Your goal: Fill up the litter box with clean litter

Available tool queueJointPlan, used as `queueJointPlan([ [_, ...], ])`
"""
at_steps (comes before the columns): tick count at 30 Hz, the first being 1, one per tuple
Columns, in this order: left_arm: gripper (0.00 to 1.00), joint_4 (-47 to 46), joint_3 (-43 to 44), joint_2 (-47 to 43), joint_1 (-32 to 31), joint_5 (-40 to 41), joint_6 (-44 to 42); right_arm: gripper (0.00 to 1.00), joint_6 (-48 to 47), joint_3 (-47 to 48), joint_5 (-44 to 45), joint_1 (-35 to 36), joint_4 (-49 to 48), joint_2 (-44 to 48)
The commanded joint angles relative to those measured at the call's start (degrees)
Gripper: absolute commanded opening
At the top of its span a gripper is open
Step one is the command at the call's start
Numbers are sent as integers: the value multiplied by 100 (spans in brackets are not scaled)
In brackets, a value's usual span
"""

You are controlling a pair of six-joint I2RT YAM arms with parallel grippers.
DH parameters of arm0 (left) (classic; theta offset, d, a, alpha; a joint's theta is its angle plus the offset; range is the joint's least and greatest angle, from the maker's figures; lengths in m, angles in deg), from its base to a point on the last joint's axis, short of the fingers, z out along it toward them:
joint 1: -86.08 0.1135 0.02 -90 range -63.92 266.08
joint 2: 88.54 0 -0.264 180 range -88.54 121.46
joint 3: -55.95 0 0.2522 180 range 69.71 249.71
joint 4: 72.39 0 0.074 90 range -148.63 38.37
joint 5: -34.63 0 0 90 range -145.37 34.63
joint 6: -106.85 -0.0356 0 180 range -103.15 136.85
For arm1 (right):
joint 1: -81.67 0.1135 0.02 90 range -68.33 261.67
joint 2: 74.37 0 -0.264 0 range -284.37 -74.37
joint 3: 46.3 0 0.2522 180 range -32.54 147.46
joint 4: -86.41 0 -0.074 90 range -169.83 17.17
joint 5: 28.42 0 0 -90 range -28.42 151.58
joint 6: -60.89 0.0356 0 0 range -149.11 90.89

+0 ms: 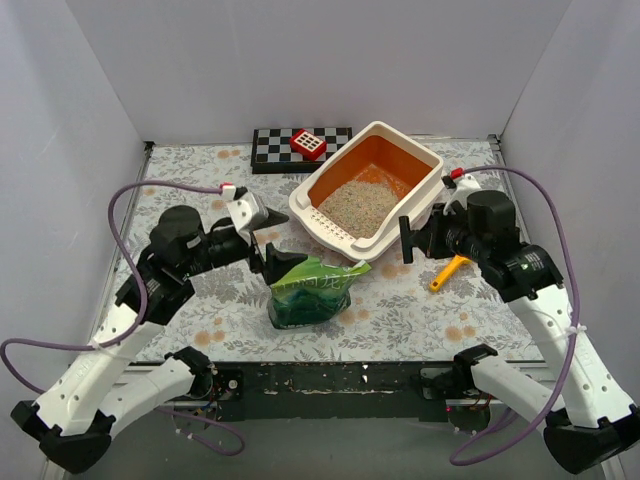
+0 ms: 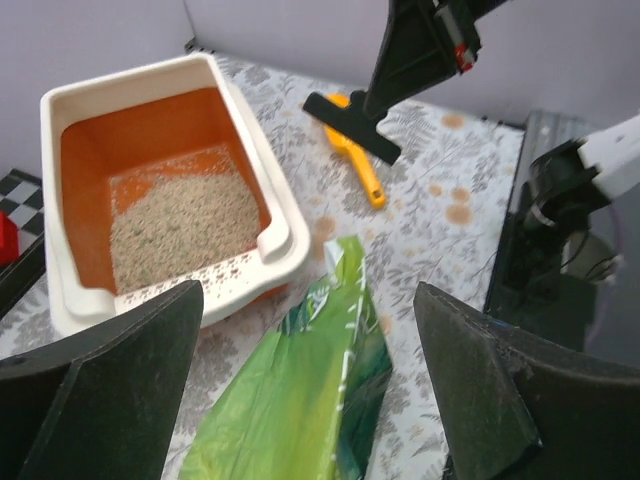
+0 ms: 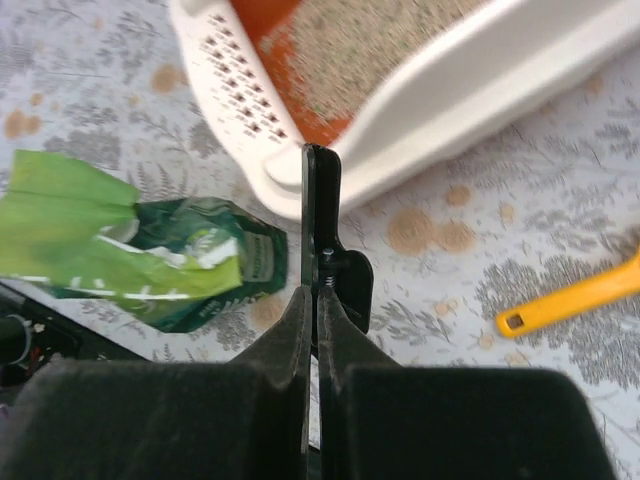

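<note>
two grippers of mine hang over the flowered table (image 1: 230, 320). nearest my bases stands the green bag (image 1: 310, 290), upright with its crumpled top up. my left gripper (image 2: 308, 295) is spread wide just left of and above that bag and holds nothing. the bag shows between its fingers in the wrist view, but i cannot tell whether either finger touches it. my right gripper (image 3: 313, 170) has its fingers closed on the stem of a black T-shaped tool, tips pointing left, close by the near right wall of the litter box (image 1: 378, 128); whether they touch it i cannot tell. the yellow scoop (image 1: 447, 272) lies on the table near that gripper, apart from the box. the litter box sits past the bag at mid-table, its long axis running diagonally from near left to far right, with the slotted edge at the near-left end facing the bag. the clean litter (image 1: 362, 203) lies inside, spread toward the slotted end, with bare orange at the far end. beyond the box, by the back wall, a checkerboard (image 1: 275, 150) carries a small red block (image 1: 308, 143).
</note>
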Motion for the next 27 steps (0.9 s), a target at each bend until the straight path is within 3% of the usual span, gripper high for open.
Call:
queueJointPlan([
  [1, 88, 620, 1131, 794, 48, -490, 1209, 1, -545, 925, -1144, -11, -212, -187],
  [4, 87, 472, 1852, 1488, 48, -1087, 1974, 1, -623, 1505, -1593, -11, -230, -363],
  [10, 80, -960, 2205, 2376, 171, -1685, 3829, 1, -554, 2543, -2709, -11, -397, -724],
  [19, 78, -3341, 1767, 2905, 391, -2310, 6079, 1, -132, 2799, -3281, -2, -845, -1084],
  [27, 77, -3616, 1758, 3037, 417, -2214, 6398, 1, 333, 2483, -3896, -11, -1504, -1225],
])
